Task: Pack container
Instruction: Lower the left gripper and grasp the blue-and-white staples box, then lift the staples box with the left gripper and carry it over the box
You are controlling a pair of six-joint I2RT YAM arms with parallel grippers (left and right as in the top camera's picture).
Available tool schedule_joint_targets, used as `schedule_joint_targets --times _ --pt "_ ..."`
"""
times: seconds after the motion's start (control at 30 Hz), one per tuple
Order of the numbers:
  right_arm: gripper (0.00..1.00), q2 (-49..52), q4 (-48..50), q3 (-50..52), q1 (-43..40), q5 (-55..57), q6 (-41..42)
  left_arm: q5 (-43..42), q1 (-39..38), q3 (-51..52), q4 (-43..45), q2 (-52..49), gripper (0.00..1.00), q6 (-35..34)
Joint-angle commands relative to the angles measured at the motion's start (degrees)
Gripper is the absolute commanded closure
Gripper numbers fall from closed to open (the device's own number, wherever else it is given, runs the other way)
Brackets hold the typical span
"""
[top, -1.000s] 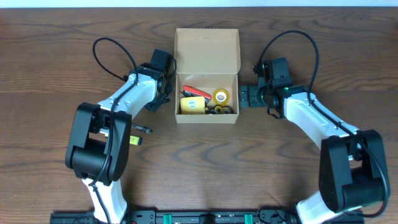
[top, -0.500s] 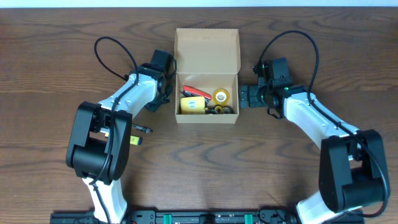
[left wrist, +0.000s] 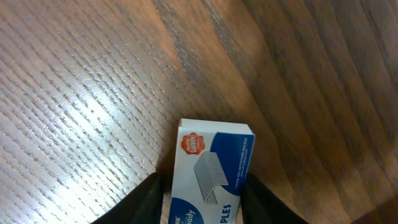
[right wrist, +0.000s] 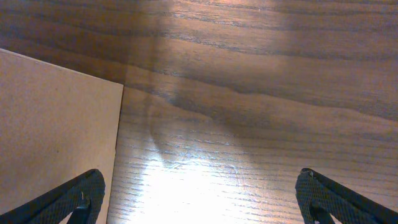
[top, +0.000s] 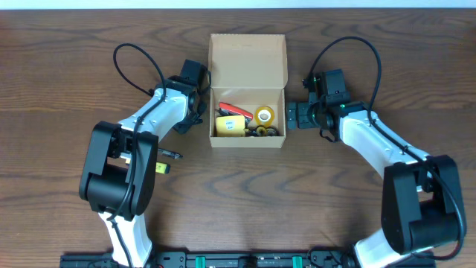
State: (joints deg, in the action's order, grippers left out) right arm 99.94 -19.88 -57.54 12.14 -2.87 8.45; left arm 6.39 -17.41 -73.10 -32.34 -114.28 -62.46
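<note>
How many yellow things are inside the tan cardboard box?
3: a yellow tape roll at the right of the tan cardboard box, a yellow packet at its left, and a small yellow-and-black roll at the front. Others may be hidden underneath.

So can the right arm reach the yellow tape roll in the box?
Probably yes: the container is open, the tape roll lies uncovered by its right wall, and the right gripper is open just outside.

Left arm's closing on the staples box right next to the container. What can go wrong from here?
1. The left gripper is closing on the staples box at one end, with most of it past the fingertips; it may pivot or slip in transfer.
2. It sits close beside the container; swinging in low could clip the wall and shove it.
</note>
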Motion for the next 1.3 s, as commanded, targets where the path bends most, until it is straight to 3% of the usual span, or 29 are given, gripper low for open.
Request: schedule_joint_targets --times 0.0,0.2,0.37,0.6,0.83,1.0,1.27 --pt "0.01 0.5 -0.1 0.1 -0.2 0.0 -0.8 0.0 0.2 0.4 0.0 -2.3 0.65 1.2" --pt "0.01 0.5 -0.1 0.1 -0.2 0.0 -0.8 -0.7 1.0 -0.2 -1.0 -2.2 0.81 2.7" --pt "0.01 0.5 -0.1 0.1 -0.2 0.0 -0.8 -1.2 3.8 -5.9 -8.9 -2.2 0.94 7.1" --pt "0.01 0.5 -0.1 0.1 -0.2 0.0 -0.8 -3.9 7.3 -23.4 -24.1 -2.2 0.94 28.0" --pt "0.01 0.5 -0.1 0.1 -0.2 0.0 -0.8 -3.9 7.5 -41.1 -34.4 -2.2 0.94 43.4" --pt "0.01 0.5 -0.1 0.1 -0.2 0.0 -0.8 -4.7 7.5 -49.2 -38.8 -2.2 0.94 47.5" --pt "0.01 0.5 -0.1 0.1 -0.2 0.0 -0.9 -14.1 6.5 -50.5 -37.1 -2.2 0.94 52.0"
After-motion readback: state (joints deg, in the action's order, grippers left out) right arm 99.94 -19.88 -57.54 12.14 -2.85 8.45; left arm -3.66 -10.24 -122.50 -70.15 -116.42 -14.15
